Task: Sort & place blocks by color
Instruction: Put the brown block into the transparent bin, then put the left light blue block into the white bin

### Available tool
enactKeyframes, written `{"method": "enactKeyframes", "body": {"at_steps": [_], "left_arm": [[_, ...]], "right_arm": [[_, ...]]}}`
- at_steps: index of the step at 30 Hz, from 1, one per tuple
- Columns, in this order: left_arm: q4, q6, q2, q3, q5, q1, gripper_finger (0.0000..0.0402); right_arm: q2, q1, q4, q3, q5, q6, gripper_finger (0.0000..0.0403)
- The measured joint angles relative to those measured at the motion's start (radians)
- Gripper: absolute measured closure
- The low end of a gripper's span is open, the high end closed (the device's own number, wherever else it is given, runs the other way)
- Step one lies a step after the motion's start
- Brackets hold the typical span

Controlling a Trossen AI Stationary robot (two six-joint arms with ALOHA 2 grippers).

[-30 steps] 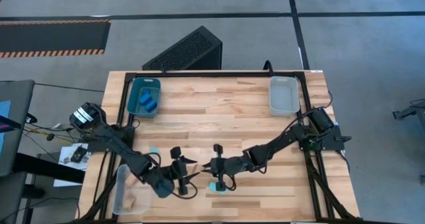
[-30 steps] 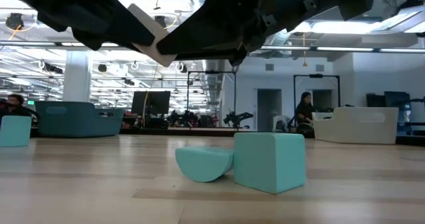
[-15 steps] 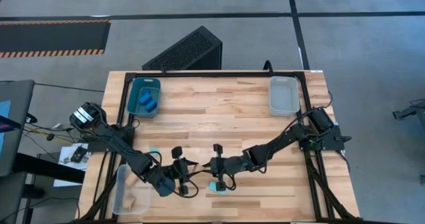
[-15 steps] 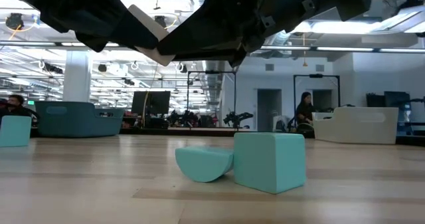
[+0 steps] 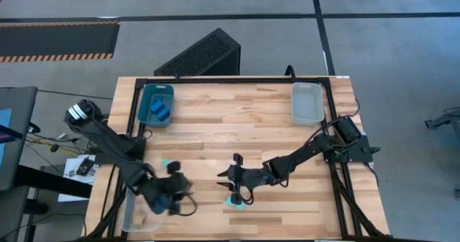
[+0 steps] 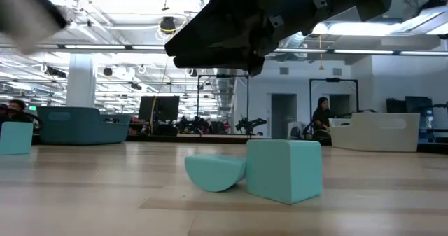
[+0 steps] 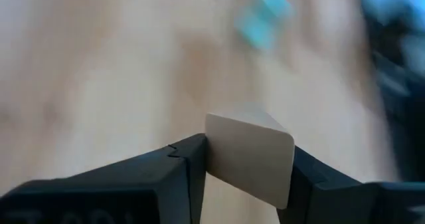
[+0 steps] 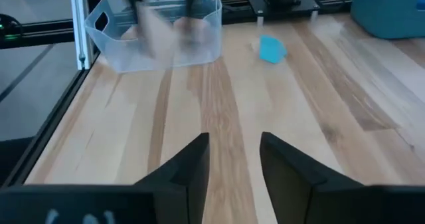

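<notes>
My left gripper (image 7: 249,164) (image 5: 176,195) is shut on a pale tan wood block (image 7: 249,154), above the table's near left part beside the clear bin (image 5: 136,207). My right gripper (image 8: 232,161) (image 5: 231,179) stands open and empty near the table's middle. Just on its near side, two turquoise blocks (image 5: 233,201) rest on the table: a half-round one (image 6: 213,173) leaning against a cube (image 6: 283,169). Another turquoise block (image 5: 167,163) (image 8: 271,49) lies farther left. My left gripper pinches the tan block between its two fingers, by two opposite sides (image 7: 214,151). The fingers slant down toward the table. The block is lifted clear of the wood, with one corner edge pointing away from the gripper.
A teal bin (image 5: 157,104) with deep blue blocks stands at the far left, and a pale grey bin (image 5: 307,102) at the far right. The clear bin (image 8: 159,31) at the near left holds a tan piece. Bare wood lies between the bins.
The tan block, held up between the two grippers a second ago, has gone off with my left gripper. That gripper has swung toward the table's left edge and the clear bin. My right gripper has stayed in place, now without the block.
</notes>
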Motion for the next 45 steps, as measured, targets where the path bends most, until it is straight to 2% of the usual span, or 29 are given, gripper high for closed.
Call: {"method": "enactKeyframes", "body": {"at_steps": [2,3,8,12,15,18,21,25,30,34,38,45], "left_arm": [[-0.068,-0.055,-0.044,0.001,0.172,-0.041,0.0291],[-0.101,-0.078,-0.06,0.001,0.22,-0.066,0.0288],[-0.275,-0.247,-0.127,0.008,0.316,-0.175,0.029],[-0.403,-0.407,-0.14,0.035,0.395,-0.262,0.0291],[-0.431,-0.493,-0.137,0.029,0.457,-0.319,0.0284],[-0.431,-0.563,-0.131,0.018,0.463,-0.357,0.0274],[-0.443,-0.61,-0.126,0.007,0.458,-0.378,0.0263],[-0.473,-0.617,-0.124,0.007,0.434,-0.382,0.025],[-0.514,-0.628,-0.124,0.007,0.442,-0.382,0.0234],[-0.577,-0.686,-0.124,0.007,0.438,-0.381,0.0224],[-0.603,-0.703,-0.124,0.007,0.42,-0.382,0.0223],[-0.604,-0.691,-0.124,0.007,0.381,-0.382,0.0223]], "right_arm": [[0.0,-0.008,0.01,0.0,-0.004,0.002,0.0243],[0.0,-0.013,0.025,0.0,-0.006,0.01,0.0242],[0.048,-0.044,0.128,0.015,-0.063,0.128,0.0243],[0.152,-0.063,0.188,0.106,-0.148,0.1,0.0247],[0.242,-0.065,0.192,0.217,-0.159,0.074,0.0247],[0.319,-0.08,0.15,0.334,-0.175,0.031,0.0242],[0.372,-0.103,0.031,0.457,-0.187,-0.058,0.0235],[0.438,-0.145,-0.149,0.631,-0.192,-0.154,0.0217],[0.521,-0.206,-0.267,0.812,-0.268,-0.262,0.0181],[0.589,-0.246,-0.28,0.912,-0.311,-0.363,0.0157],[0.659,-0.275,-0.256,0.996,-0.341,-0.499,0.0153],[0.739,-0.313,-0.259,1.097,-0.421,-0.523,0.0153]]}}
